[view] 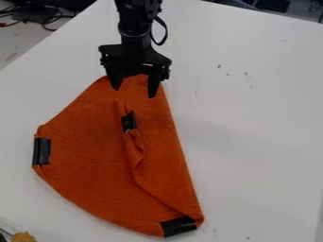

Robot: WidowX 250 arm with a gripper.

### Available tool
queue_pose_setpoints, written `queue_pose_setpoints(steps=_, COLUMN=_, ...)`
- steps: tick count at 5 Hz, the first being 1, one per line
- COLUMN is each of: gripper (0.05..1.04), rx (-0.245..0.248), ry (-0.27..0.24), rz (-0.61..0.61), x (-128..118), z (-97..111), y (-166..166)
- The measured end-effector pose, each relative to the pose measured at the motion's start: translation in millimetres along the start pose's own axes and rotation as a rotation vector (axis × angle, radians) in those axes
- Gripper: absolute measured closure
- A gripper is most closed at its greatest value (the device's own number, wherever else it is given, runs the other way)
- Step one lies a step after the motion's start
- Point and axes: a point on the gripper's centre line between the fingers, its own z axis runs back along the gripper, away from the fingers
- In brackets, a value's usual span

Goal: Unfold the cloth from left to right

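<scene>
The cloth [88,160] lies folded, its unfolding toward three o'clock apparently undone; the claw [133,93] gapes at twelve o'clock.

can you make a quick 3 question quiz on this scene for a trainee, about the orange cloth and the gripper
1. Multiple choice: where in the picture is the gripper?
a) at the bottom edge of the cloth
b) at the top end of the cloth
c) beside the left edge of the cloth

2. True or false: the cloth lies fully spread, with no fold or ridge in it.

3. Fill in the number: ___ black strips show on the cloth.

Key: 1 b; 2 false; 3 three
</scene>
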Motion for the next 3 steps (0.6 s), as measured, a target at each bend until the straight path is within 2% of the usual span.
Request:
queue_pose_setpoints(steps=1, gripper=0.083, rx=0.004, ry=0.030, rz=0.005, x=-6.7, z=-10.1, y=-0.1)
queue_pose_setpoints(steps=2, gripper=0.083, rx=0.025, ry=-0.024, rz=0.040, x=-17.9, z=-7.7, y=-0.7)
queue_pose_setpoints(steps=3, gripper=0.083, rx=0.030, ry=-0.048, rz=0.061, x=-30.6, z=-8.3, y=0.3)
